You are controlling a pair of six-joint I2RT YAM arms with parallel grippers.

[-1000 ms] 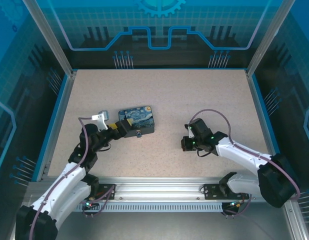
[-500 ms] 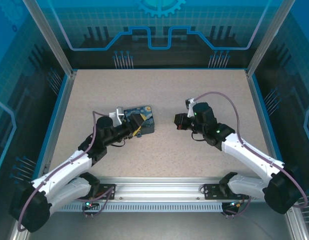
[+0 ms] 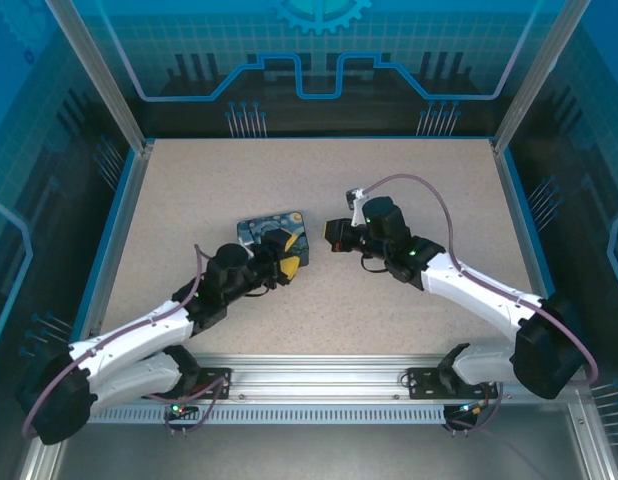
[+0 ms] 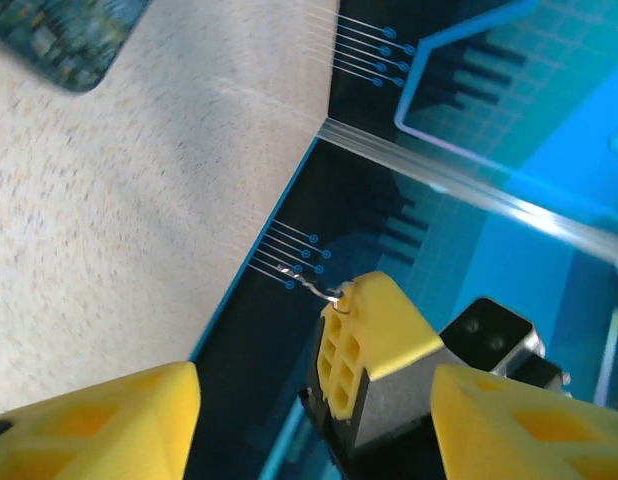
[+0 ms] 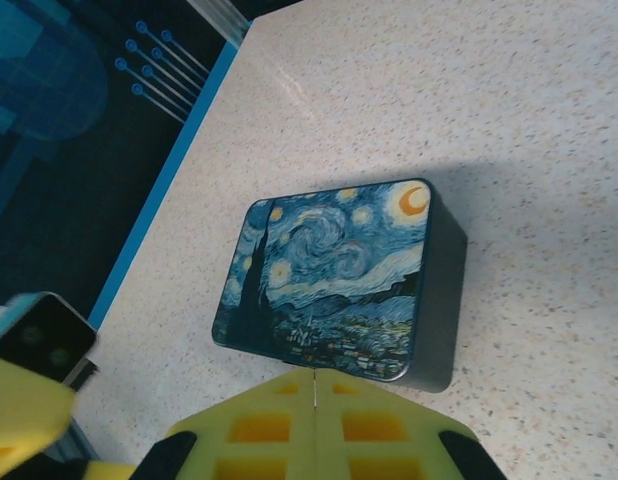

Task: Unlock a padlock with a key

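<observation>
My right gripper [image 3: 332,236] hovers just right of the starry-night box [image 3: 259,232], shut on the key [image 4: 311,287]. The key is a thin grey sliver that sticks out past the yellow fingertips [image 4: 374,325]. In the right wrist view the two yellow pads [image 5: 259,425] are pressed together, with a thin metal line at the seam, and point at the box [image 5: 329,280]. My left gripper [image 3: 282,262] is at the box's near right corner. Its jaws stand apart in the left wrist view [image 4: 314,390], facing the right gripper, with nothing of their own between them. The padlock is hidden.
The speckled tabletop [image 3: 389,180] is bounded by a blue rim [image 3: 117,235] and transparent blue walls. The left arm's wrist camera [image 5: 39,335] shows at the lower left of the right wrist view.
The left gripper has swung right along the box's near side and its jaws have narrowed. The right gripper, still shut, has moved up and left toward the box.
</observation>
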